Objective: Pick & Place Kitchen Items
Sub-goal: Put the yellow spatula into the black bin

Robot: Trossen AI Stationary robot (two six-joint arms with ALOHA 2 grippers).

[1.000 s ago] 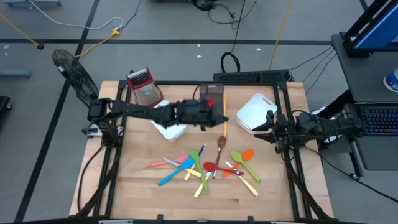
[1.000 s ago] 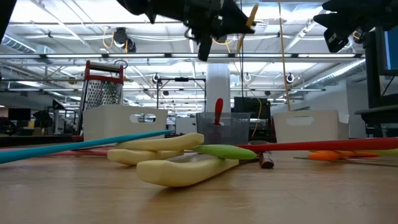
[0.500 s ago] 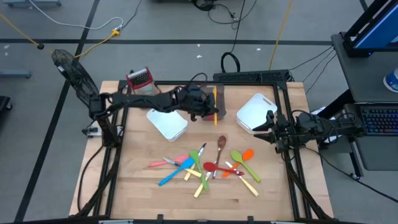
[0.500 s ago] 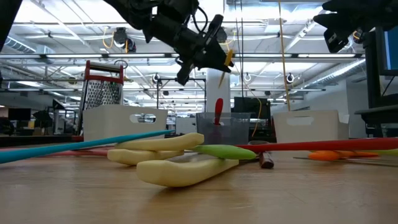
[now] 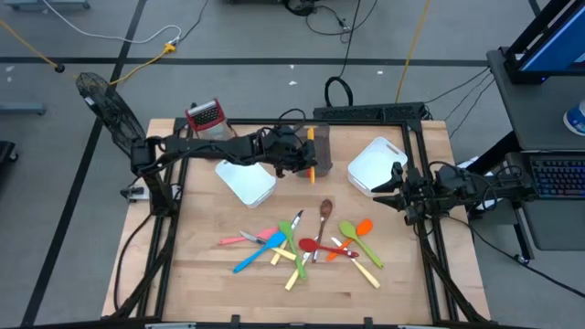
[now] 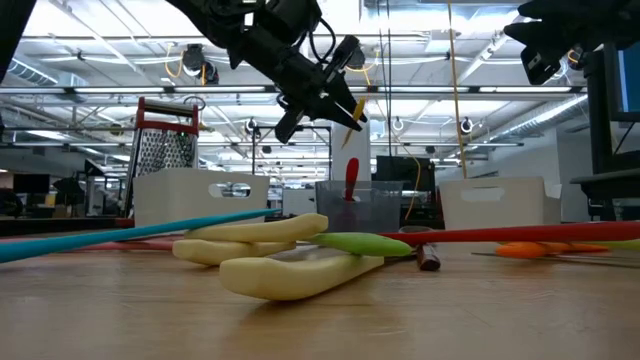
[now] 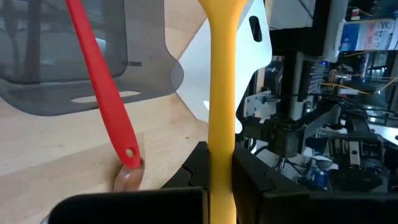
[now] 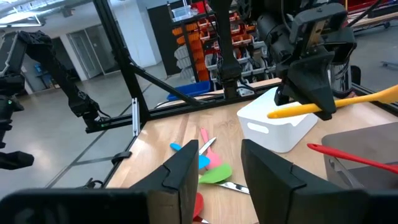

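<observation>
Left gripper (image 5: pixel 309 161) clamped on yellow utensil (image 5: pixel 311 146) handle, raised over grey bin (image 5: pixel 315 137) at table's 12 o'clock, likely lining up drop; red utensil (image 7: pixel 102 99) already stands inside. Right gripper (image 5: pixel 399 192) parked at 3 o'clock beside white bin (image 5: pixel 375 164), fingers apart, empty. Remaining utensils (image 5: pixel 306 242) heaped toward 6 o'clock, awaiting pickup.

1. Wooden desk (image 5: pixel 210 274), dark frame around it.
2. Two white bins (image 5: pixel 245 181) (image 5: pixel 375 164), a grey bin (image 5: pixel 311 139) and a red-topped grater (image 5: pixel 208 124) along the far side.
3. Mixed plastic utensils (image 5: pixel 302 242) piled near the middle, partly overlapping.
</observation>
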